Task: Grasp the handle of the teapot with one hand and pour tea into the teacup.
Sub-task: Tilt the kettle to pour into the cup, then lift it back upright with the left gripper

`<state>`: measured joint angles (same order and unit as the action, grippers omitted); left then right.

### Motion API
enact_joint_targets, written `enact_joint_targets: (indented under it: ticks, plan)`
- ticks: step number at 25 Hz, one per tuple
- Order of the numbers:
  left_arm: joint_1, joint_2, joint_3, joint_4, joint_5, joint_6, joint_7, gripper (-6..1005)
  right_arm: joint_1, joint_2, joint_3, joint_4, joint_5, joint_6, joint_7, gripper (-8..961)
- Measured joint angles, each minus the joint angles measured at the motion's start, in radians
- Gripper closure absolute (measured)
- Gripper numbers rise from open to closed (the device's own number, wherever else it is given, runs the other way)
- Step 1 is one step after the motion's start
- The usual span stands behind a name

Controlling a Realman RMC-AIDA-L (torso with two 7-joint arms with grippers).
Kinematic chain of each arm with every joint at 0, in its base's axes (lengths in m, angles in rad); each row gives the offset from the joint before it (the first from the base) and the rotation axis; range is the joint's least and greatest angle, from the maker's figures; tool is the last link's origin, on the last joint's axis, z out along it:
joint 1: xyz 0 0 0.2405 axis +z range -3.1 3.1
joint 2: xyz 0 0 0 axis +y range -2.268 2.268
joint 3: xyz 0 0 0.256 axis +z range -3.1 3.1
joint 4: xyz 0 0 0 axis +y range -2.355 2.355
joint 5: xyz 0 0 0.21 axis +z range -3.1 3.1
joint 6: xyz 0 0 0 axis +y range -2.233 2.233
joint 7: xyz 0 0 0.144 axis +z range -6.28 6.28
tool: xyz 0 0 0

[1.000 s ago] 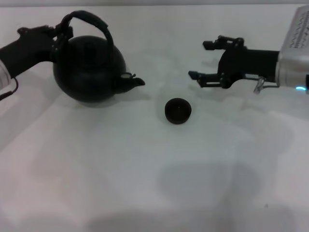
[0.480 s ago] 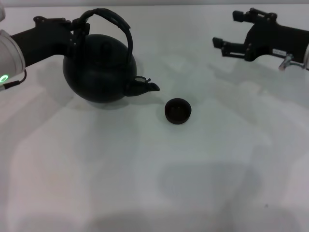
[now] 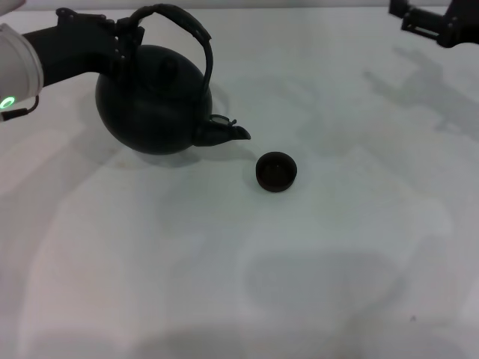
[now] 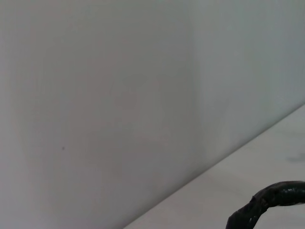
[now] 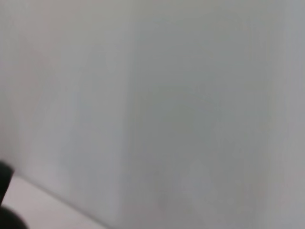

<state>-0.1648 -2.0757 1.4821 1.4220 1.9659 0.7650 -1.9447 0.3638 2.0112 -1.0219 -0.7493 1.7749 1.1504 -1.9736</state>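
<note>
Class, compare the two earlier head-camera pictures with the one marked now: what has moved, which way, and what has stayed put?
The left gripper, gripping the handle, has carried the teapot toward the teacup; its spout now points at the cup from closer by. The right gripper has pulled away to the far right corner, mostly out of view. The teacup and table stayed as they were.

The round black teapot (image 3: 153,105), its arched handle (image 3: 187,30) up and lid on, points its short spout at the small dark teacup (image 3: 276,171) standing upright just beyond.
</note>
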Motion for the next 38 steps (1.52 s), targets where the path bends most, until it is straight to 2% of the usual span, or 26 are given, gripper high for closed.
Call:
enact_joint_targets:
  ticks: [5,12,38]
  plan:
    - [-0.022,0.0,0.038,0.055,0.195,0.005,-0.163,868,-0.003,-0.002,0.053,0.019,0.006,0.034,-0.01,78]
    - [-0.054,-0.001,0.096,0.095,0.375,0.008,-0.301,869,-0.005,-0.002,0.061,0.027,0.008,0.039,-0.02,78]
    - [-0.174,-0.001,0.23,0.177,0.691,0.138,-0.484,868,-0.009,-0.005,0.075,0.027,0.009,0.04,-0.019,77]
